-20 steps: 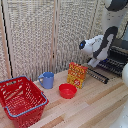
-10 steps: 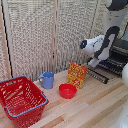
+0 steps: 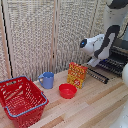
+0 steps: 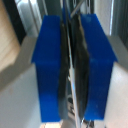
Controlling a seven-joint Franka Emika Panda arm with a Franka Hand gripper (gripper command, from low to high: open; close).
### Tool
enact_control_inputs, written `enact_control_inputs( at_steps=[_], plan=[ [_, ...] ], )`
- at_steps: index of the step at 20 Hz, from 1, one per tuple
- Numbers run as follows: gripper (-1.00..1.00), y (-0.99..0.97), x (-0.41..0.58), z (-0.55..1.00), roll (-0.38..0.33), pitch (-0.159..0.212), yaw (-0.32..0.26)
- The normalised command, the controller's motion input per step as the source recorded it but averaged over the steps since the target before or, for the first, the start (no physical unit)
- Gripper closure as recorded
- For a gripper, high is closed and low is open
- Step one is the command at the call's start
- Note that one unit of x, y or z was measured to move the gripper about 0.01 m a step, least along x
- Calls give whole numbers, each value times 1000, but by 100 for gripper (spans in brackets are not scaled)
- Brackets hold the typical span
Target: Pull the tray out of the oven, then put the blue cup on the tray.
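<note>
A white robot arm reaches into the oven (image 3: 119, 52) at the exterior view's right. Its gripper (image 4: 72, 70) is nearly closed, blue fingers (image 4: 49, 70) pinching a thin bar of the tray (image 3: 112, 65). The blue cup (image 3: 47, 80) stands well away from the gripper, beyond an orange box (image 3: 77, 75).

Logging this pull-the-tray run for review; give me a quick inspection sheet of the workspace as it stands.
Surface: light wooden table, bare toward the front.
Job's things: tray of wire bars sticks out of the oven at the exterior view's right; blue cup upright on the table, not on the tray.
Clutter: red basket, red bowl, orange box standing upright.
Grippers: gripper with blue fingers shut on a thin silvery bar, apparently the tray's.
Cables: nothing seen.
Surroundings: pale woven screen panels behind the table.
</note>
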Motion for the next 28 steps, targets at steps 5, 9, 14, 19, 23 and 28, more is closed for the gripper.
enact_control_inputs(
  at_steps=[5, 9, 14, 19, 23, 28],
  plan=[
    [100, 811, 187, 42, 66, 18, -87],
    [100, 811, 251, -28, 23, 25, -73],
    [-100, 60, 99, -23, -2, 14, 25],
    [-100, -13, 190, 35, 41, 7, 29],
    [-100, 9, 76, 338, 93, 0, 0],
    [-100, -3, 26, 781, 70, -15, -93]
  ],
)
